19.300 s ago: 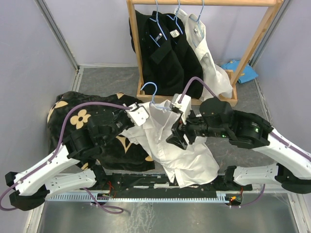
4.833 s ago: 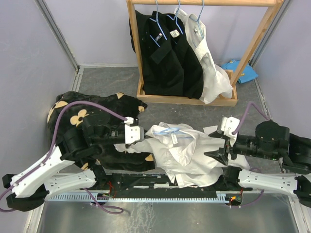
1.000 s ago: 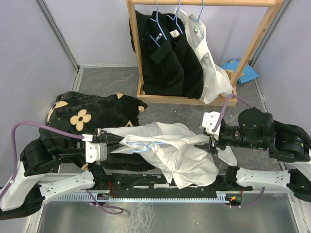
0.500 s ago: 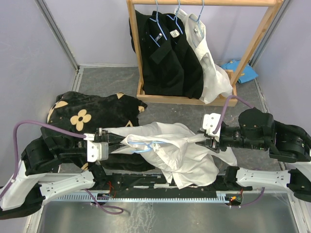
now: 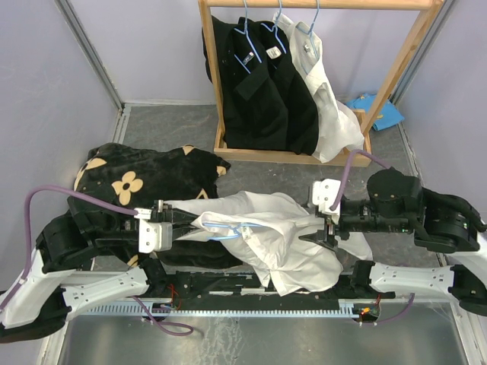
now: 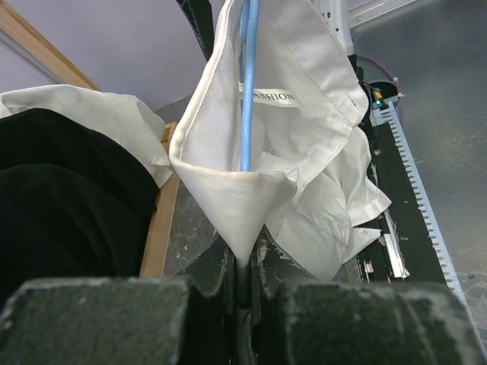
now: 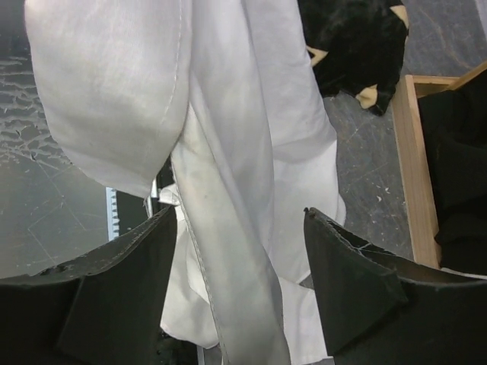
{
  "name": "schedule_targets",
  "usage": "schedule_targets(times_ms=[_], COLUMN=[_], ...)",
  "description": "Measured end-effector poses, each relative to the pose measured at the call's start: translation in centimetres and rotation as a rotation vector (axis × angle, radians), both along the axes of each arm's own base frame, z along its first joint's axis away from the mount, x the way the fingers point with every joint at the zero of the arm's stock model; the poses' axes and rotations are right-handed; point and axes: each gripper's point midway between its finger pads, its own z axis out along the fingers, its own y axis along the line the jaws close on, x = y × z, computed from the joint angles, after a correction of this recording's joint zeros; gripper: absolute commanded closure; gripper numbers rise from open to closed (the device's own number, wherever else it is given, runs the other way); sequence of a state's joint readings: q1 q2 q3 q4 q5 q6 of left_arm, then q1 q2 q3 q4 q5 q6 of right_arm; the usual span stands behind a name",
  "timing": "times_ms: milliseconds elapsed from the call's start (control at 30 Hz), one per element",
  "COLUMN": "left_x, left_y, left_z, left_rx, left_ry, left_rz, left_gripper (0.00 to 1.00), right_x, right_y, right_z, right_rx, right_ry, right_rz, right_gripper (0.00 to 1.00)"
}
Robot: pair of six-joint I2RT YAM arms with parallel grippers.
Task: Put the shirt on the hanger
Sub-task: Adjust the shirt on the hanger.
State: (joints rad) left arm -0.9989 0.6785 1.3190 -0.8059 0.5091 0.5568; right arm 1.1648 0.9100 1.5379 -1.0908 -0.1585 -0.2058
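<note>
Your left gripper [image 6: 242, 268] is clenched on the collar tip of the shirt [image 5: 285, 239], probably so the collar cannot slip off the hanger [image 6: 245, 91] threaded inside the neck. Right of the hanger, your right gripper [image 7: 240, 228] has its jaws released, spread around a hanging fold, seemingly ready to draw it over. The wooden rack [image 5: 215, 84] stands beyond the hanger.

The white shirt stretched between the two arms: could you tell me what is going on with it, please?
The left gripper is shut on a fold of the shirt near its collar, with the hanger running inside that fabric. The right gripper stands open around a hanging strip of the shirt at the other end, not clamping it. The shirt is bunched, not yet spread over the hanger.
</note>
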Motion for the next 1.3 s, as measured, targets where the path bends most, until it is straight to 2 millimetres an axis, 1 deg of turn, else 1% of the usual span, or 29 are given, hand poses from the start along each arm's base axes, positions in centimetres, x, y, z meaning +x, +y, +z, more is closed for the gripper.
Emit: schedule_targets(times_ms=[100, 200, 267, 300, 367, 400, 467, 600, 700, 800, 833, 967, 1067, 1167, 1300], left_x=[0.0, 0.0, -0.2, -0.2, -0.3, -0.3, -0.2, 0.1, 0.5, 1.0, 1.2, 2.2, 3.1, 3.8, 4.3], left_y=[-0.1, -0.1, -0.2, -0.2, -0.3, -0.3, -0.3, -0.6, -0.8, -1.1, -1.2, -1.3, -1.1, -0.7, -0.4], left_z=[-0.1, -0.1, -0.1, -0.1, -0.1, -0.1, -0.1, 0.4, 0.7, 0.7, 0.7, 0.2, -0.4, -1.7, -4.3], left_rx=[0.003, 0.004, 0.004, 0.004, 0.005, 0.005, 0.004, -0.020, -0.037, -0.054, -0.058, -0.065, -0.061, -0.044, -0.005], left_ry=[0.002, 0.004, 0.006, 0.006, 0.009, 0.014, 0.017, 0.029, 0.043, 0.061, 0.063, 0.096, 0.128, 0.172, 0.256], left_rz=[-0.002, -0.007, -0.014, -0.017, -0.021, -0.021, -0.019, -0.004, 0.019, 0.044, 0.052, 0.113, 0.176, 0.236, 0.304], left_gripper=[0.97, 0.97, 0.97, 0.97, 0.97, 0.96, 0.89, 0.67, 0.52, 0.41, 0.34, 0.21, 0.14, 0.03, 0.00], right_x=[-0.1, -0.2, -0.2, -0.3, -0.5, -0.6, -0.9, -1.2, -0.9, -0.7, -0.6, -0.1, 0.3, 0.8, 1.3], right_y=[0.5, 0.9, 1.0, 1.1, 1.1, 1.2, 1.1, 0.8, 0.2, -0.4, -0.7, -1.6, -2.3, -3.1, -3.8], right_z=[-0.6, -0.9, -0.9, -0.9, -0.7, -0.6, -0.5, -0.4, -0.7, -1.2, -1.3, -1.9, -3.0, -4.6, -6.4], right_rx=[-0.014, -0.024, -0.023, -0.021, -0.009, -0.003, 0.001, 0.030, 0.043, 0.050, 0.052, 0.057, 0.043, 0.015, -0.036], right_ry=[0.015, 0.029, 0.034, 0.034, 0.039, 0.043, 0.050, 0.061, 0.087, 0.116, 0.123, 0.147, 0.155, 0.165, 0.192], right_rz=[0.014, 0.024, 0.028, 0.031, 0.036, 0.038, 0.052, 0.041, -0.014, -0.072, -0.090, -0.169, -0.221, -0.279, -0.354], right_gripper=[0.35, 0.49, 0.65, 0.77, 0.96, 1.00, 1.00, 1.00, 1.00, 1.00, 1.00, 1.00, 1.00, 1.00, 1.00])
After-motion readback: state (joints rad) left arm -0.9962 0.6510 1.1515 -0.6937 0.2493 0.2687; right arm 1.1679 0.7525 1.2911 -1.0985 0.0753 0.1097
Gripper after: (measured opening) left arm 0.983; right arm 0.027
